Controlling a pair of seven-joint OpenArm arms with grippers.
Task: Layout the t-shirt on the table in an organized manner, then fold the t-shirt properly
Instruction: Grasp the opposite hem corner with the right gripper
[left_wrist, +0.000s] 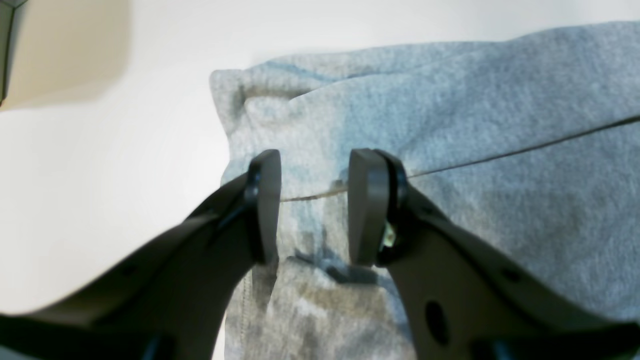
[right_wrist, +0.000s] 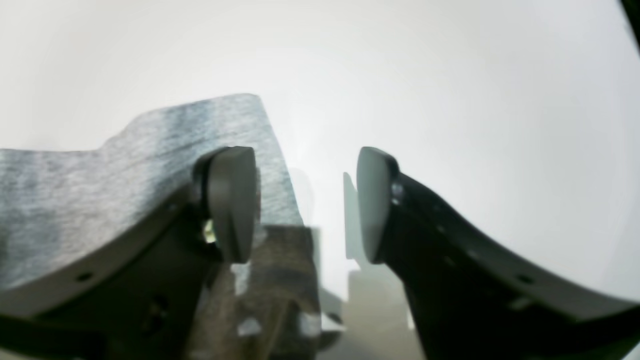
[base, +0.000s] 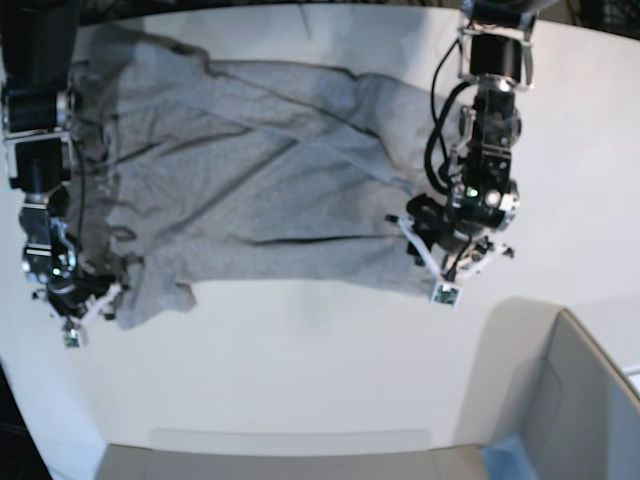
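The light grey t-shirt (base: 250, 180) lies spread on the white table (base: 320, 370), with wrinkles and folds across it. My left gripper (base: 440, 268) is at the shirt's right edge. In the left wrist view it (left_wrist: 315, 207) stands part open well above the fabric (left_wrist: 475, 125), and a seam line runs across the gap between its fingers. My right gripper (base: 75, 310) is at the shirt's lower left corner. In the right wrist view it (right_wrist: 305, 205) is open, with a corner of the shirt (right_wrist: 100, 185) lying flat under the left finger (right_wrist: 232, 205) and bare table (right_wrist: 450, 100) between the jaws.
A grey box-like bin (base: 580, 400) stands at the lower right of the base view. The table's curved edge (base: 300, 10) runs along the top, just beyond the shirt. Bare white tabletop stretches below the shirt.
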